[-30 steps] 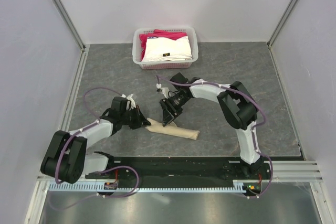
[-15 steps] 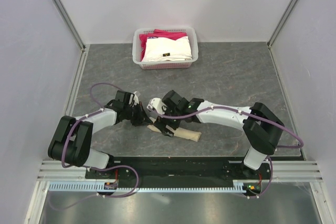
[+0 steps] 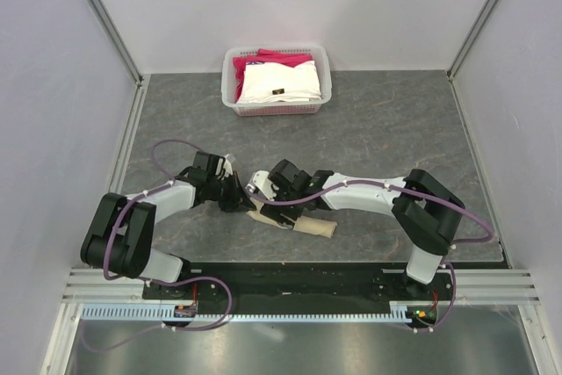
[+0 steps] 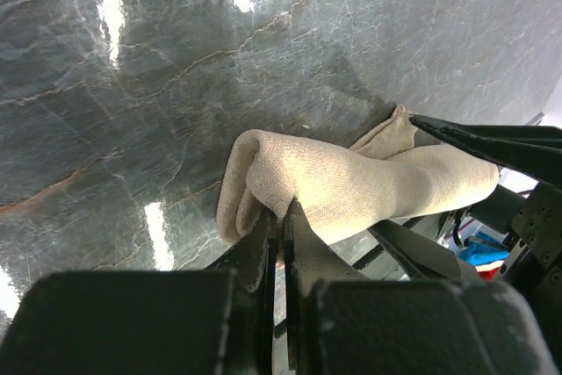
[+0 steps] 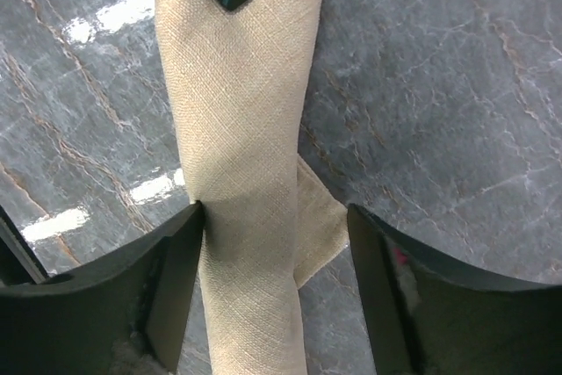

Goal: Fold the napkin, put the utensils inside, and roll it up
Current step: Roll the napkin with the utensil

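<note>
Napkin [image 3: 314,227] rolled | middle hidden beneath right gripper [image 5: 274,210] | left gripper [image 4: 281,217] pinching

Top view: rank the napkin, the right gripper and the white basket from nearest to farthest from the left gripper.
Measured from the left gripper:
1. napkin: its left end is pinched in that gripper, so they touch.
2. right gripper: just to the right, open and straddling the roll.
3. white basket: far behind, at the back.
</note>
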Controlling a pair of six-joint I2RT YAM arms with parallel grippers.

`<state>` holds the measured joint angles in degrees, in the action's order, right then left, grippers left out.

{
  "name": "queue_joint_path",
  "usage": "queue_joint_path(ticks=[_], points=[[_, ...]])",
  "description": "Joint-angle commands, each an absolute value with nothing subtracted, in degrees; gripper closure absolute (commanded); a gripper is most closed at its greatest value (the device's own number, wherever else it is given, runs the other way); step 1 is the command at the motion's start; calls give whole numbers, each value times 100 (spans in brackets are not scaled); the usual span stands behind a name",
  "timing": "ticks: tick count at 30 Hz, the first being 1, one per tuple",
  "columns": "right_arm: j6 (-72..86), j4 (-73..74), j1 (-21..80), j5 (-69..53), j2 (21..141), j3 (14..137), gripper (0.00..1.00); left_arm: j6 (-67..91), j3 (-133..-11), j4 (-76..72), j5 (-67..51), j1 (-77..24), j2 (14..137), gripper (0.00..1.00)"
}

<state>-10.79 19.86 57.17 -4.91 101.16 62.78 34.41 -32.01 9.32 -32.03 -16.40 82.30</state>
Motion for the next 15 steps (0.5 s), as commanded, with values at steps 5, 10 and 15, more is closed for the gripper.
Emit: queue_joint_path(ticks=[5, 10, 15], points=[[-1090, 2267, 5634, -1220, 10634, 6556, 55, 3129, -3357, 1116, -3165, -1635, 8105, 96], [-1046, 2390, 5186, -2310, 10889, 6627, 68, 3120, -3314, 1169, -2778, -1626, 7533, 65], [-1011, 2408, 4642, -3970, 11205, 6715, 72, 3138, -3085, 1195, -2259, -1626, 6805, 46]])
